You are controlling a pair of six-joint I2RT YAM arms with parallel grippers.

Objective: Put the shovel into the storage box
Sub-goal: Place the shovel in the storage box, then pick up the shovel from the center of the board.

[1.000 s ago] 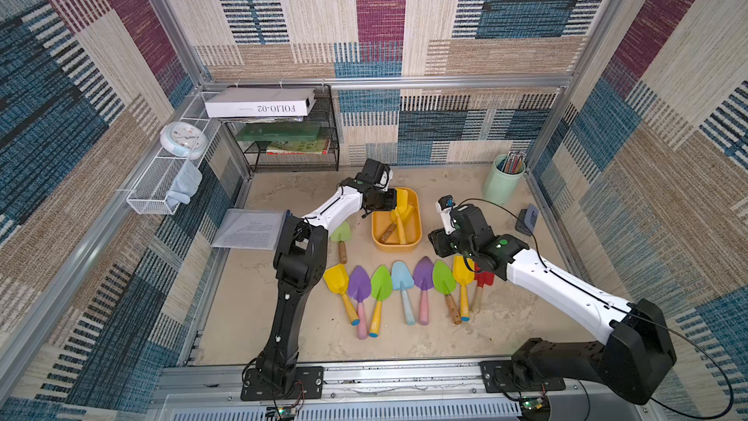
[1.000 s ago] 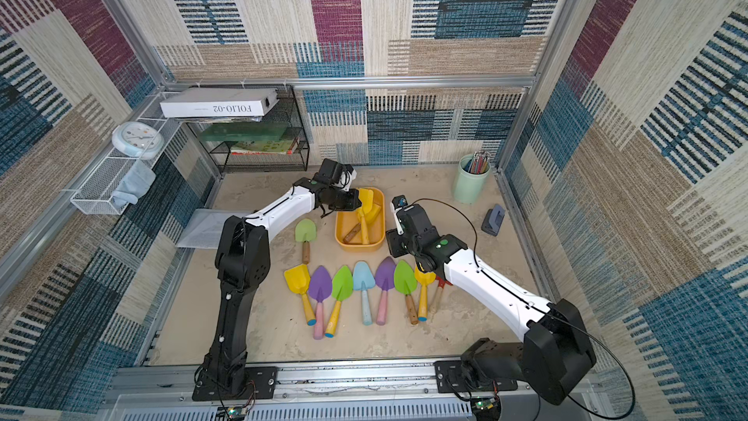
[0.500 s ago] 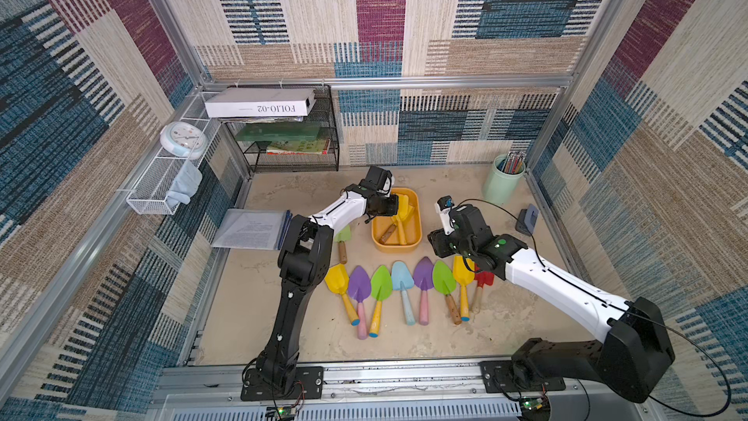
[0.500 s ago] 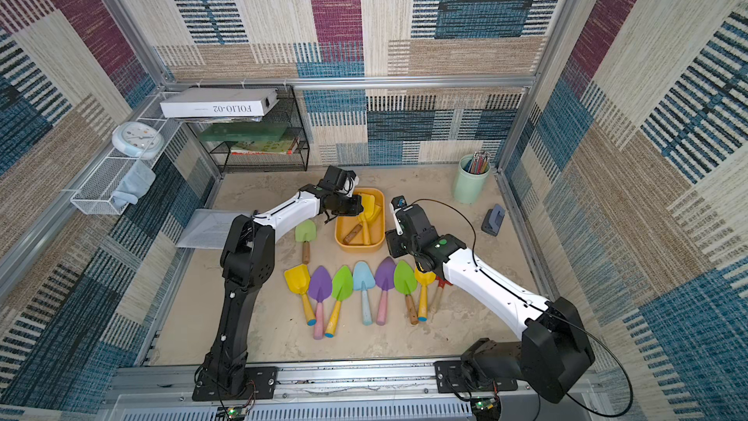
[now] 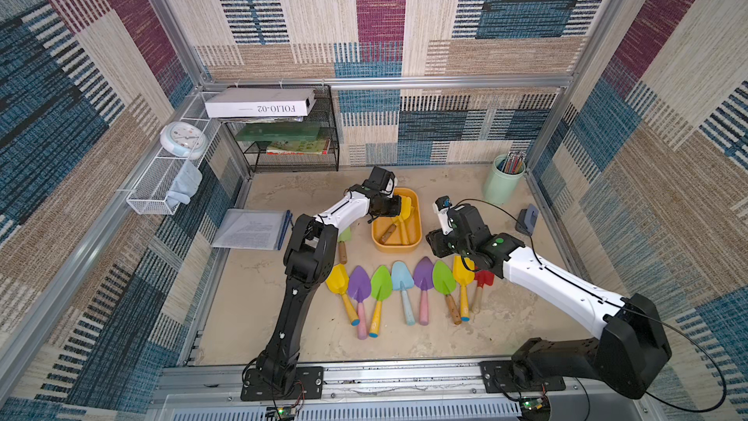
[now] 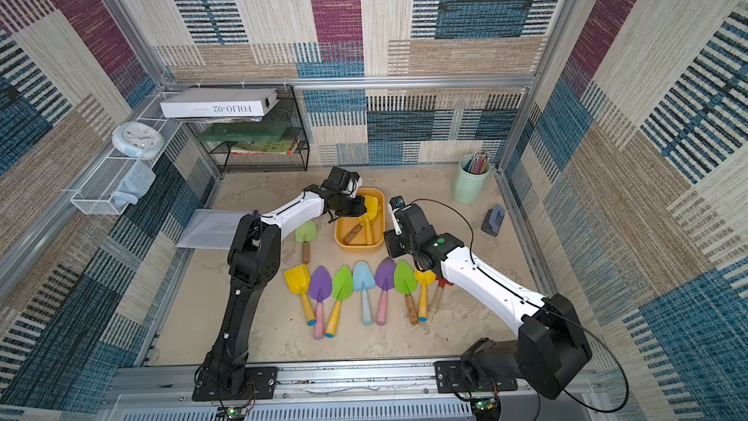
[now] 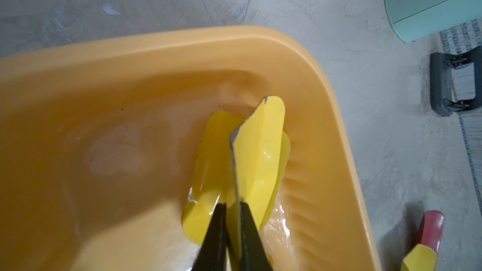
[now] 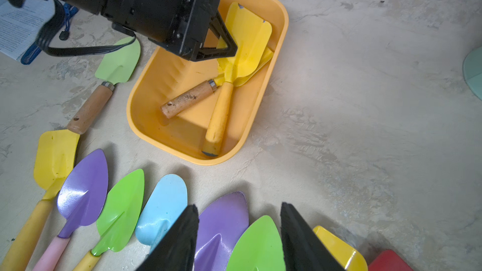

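Left tool (image 7: 233, 204) tight on yellow-handled shovel (image 7: 263, 152) blade edge inside storage box (image 7: 182, 45); right tool (image 8: 238, 204) half-open, empty, above table (image 8: 365, 100).

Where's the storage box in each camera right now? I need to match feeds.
Both top views: storage box mid-table, just beyond the shovel row.
Left wrist: its corner fills most of the frame.
Right wrist: whole box, past the shovel row.
Shared landmark: the yellow-handled shovel lying inside it.
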